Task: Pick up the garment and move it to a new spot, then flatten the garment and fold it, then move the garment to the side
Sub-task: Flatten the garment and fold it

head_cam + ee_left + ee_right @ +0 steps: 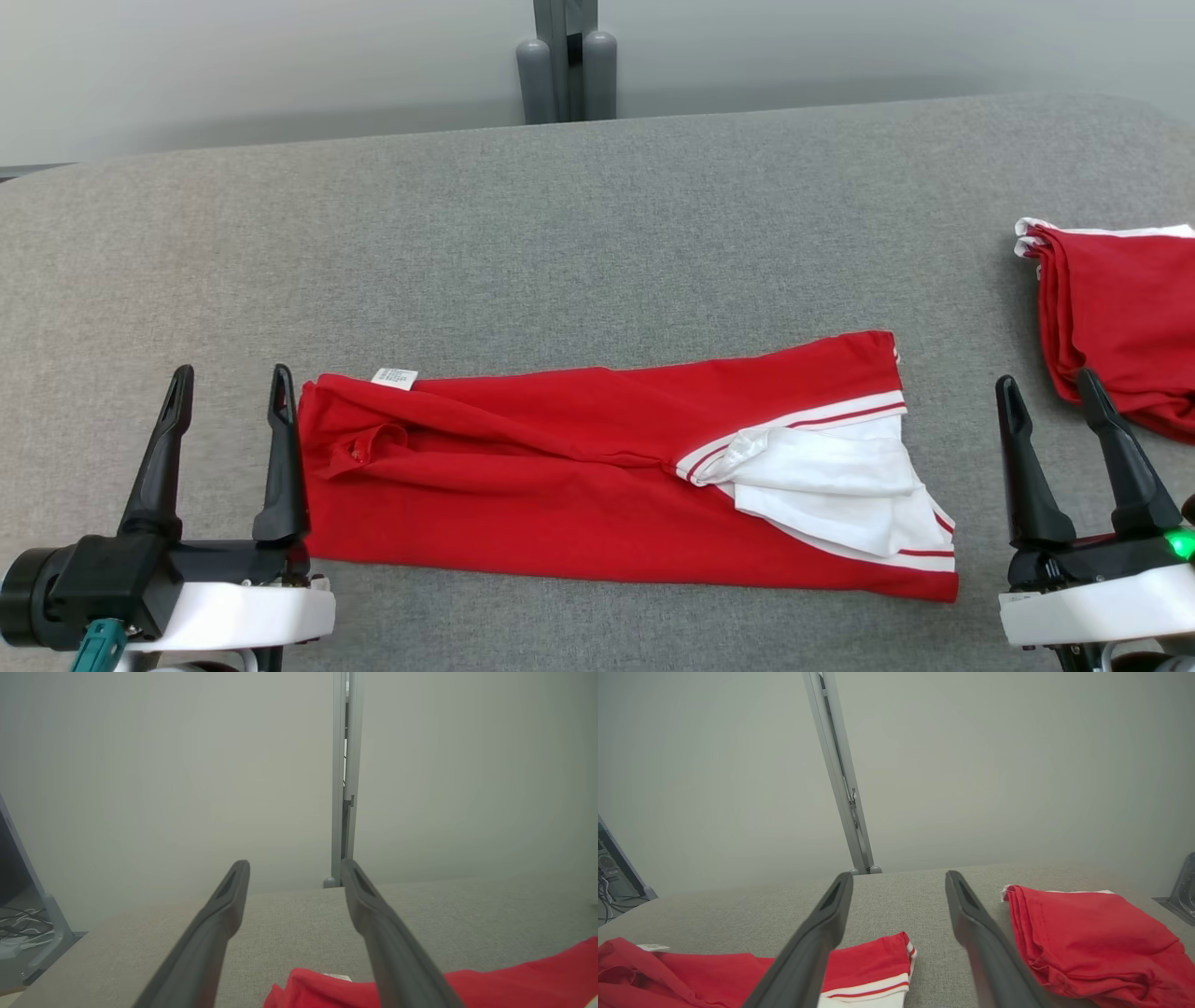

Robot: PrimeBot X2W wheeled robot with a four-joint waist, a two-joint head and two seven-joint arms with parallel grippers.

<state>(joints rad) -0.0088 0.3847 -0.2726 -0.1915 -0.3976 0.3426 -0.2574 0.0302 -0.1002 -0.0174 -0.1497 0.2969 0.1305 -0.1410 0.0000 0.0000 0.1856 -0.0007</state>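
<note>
Cloth first: the red garment (pixel 560 485) lies folded into a long band near the surface's (pixel 597 205) near edge, about midway along it. Its white-trimmed end is toward the right edge, and a small white label (pixel 395 377) peeks out at its far left corner. Its inner layers are hidden by the fold. A second red pile (pixel 1120 317) sits by the right edge, cut off by the head view's frame, so its full extent can't be told. The left end effector (pixel 231 373) hovers just beside the garment's left end, fingers (pixel 159 457) spread wide, holding nothing; whether the nearer finger touches cloth is hard to make out. The right end effector (pixel 1046 381) stands between garment and pile, equally wide and empty. Both point toward the far edge.
</note>
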